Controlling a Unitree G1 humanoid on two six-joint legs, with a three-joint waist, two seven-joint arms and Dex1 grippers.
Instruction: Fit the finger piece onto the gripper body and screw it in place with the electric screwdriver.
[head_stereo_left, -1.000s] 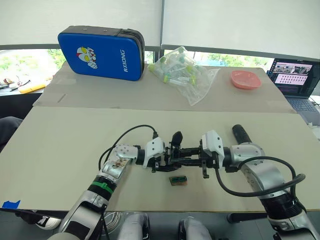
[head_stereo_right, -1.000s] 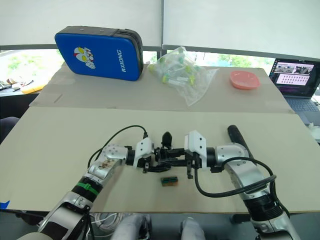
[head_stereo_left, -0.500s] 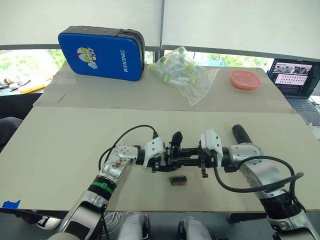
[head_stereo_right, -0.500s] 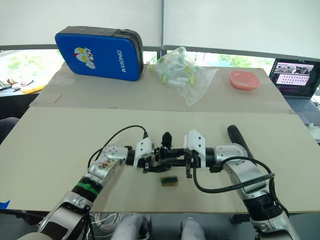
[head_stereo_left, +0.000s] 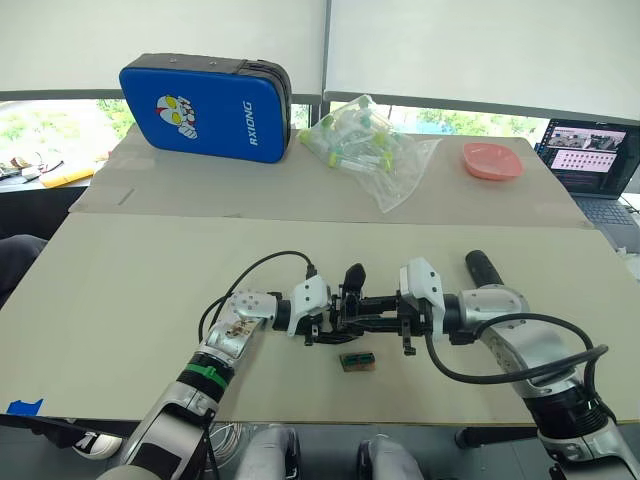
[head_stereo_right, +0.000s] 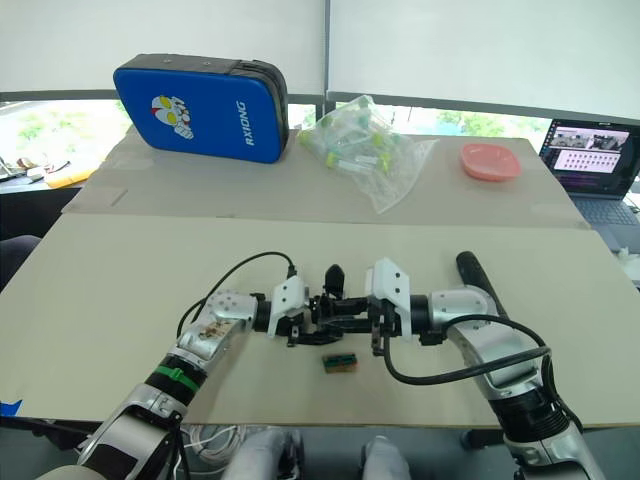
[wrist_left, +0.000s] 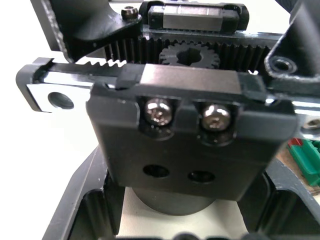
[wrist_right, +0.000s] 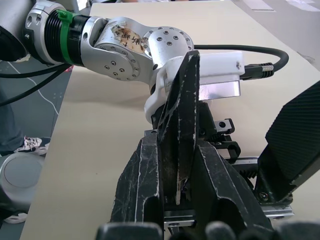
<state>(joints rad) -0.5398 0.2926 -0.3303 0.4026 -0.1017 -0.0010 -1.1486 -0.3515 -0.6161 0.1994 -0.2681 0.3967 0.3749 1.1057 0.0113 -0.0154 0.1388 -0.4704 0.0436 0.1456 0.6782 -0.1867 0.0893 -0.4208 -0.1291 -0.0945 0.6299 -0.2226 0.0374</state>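
Left gripper (head_stereo_left: 322, 322) clamps gripper body (head_stereo_left: 352, 308) above table (head_stereo_left: 130, 290) near its front edge; right gripper (head_stereo_left: 392, 312) pinches finger piece (wrist_right: 179, 120) against it; electric screwdriver (head_stereo_left: 483, 270) lies just behind right forearm, ungripped.

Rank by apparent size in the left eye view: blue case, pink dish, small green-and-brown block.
1. Blue case, clearly largest.
2. Pink dish.
3. Green-and-brown block, smallest, even though it lies nearest the camera.

Gripper body (wrist_left: 190, 130): matt black plastic, shiny metal screws; finger piece (wrist_right: 179, 125) scuffed.
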